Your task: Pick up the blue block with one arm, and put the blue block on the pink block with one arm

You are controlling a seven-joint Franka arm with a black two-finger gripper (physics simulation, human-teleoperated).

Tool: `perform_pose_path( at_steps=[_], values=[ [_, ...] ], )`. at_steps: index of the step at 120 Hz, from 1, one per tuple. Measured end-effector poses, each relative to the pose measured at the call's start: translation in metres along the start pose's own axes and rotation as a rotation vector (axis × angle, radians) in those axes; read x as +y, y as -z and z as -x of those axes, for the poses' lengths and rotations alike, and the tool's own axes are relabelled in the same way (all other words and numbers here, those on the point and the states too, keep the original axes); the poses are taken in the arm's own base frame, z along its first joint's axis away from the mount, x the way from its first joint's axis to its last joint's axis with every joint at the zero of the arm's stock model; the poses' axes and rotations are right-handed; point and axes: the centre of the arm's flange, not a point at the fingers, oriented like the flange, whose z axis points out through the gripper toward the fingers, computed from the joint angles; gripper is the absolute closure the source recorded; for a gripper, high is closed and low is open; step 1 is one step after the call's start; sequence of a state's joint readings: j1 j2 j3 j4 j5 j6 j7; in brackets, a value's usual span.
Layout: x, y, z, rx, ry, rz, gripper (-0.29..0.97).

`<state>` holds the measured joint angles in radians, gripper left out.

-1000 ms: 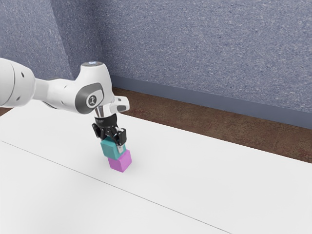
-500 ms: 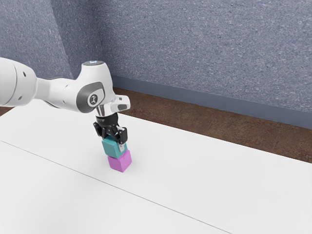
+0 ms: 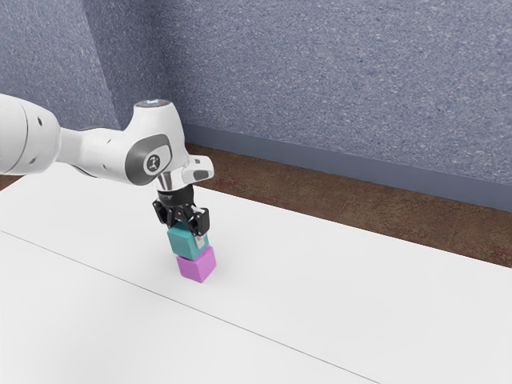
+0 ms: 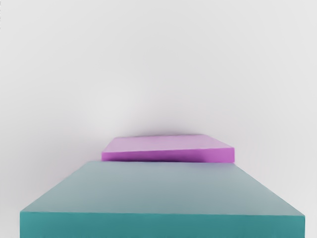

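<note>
Exterior view, left of centre in the frame: the gripper (image 3: 186, 226) is clamped on the blue block (image 3: 181, 242), which appears to rest on the pink block (image 3: 198, 264) on the white table (image 3: 360, 304). The stack looks slightly offset; in the wrist view the pink block (image 4: 168, 148) peeks out beyond the blue block (image 4: 163, 193). If the fingers part unevenly, or the hand lifts while a pad drags, the blue block could tip or slide off.

Outstretched arm (image 3: 84, 152), fingers (image 3: 197, 227) downward, in a grip.
</note>
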<state>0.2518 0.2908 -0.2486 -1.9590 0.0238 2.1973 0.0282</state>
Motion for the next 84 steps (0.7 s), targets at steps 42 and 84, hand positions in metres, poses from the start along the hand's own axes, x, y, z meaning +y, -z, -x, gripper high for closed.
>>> perform_pose_path(
  at_steps=[42, 84],
  values=[
    [0.0, -0.0011, 0.0007, -0.002, 0.033, -0.001, 0.3],
    [0.0, -0.0016, 0.0009, -0.002, 0.058, -0.001, 0.3]
  ],
)
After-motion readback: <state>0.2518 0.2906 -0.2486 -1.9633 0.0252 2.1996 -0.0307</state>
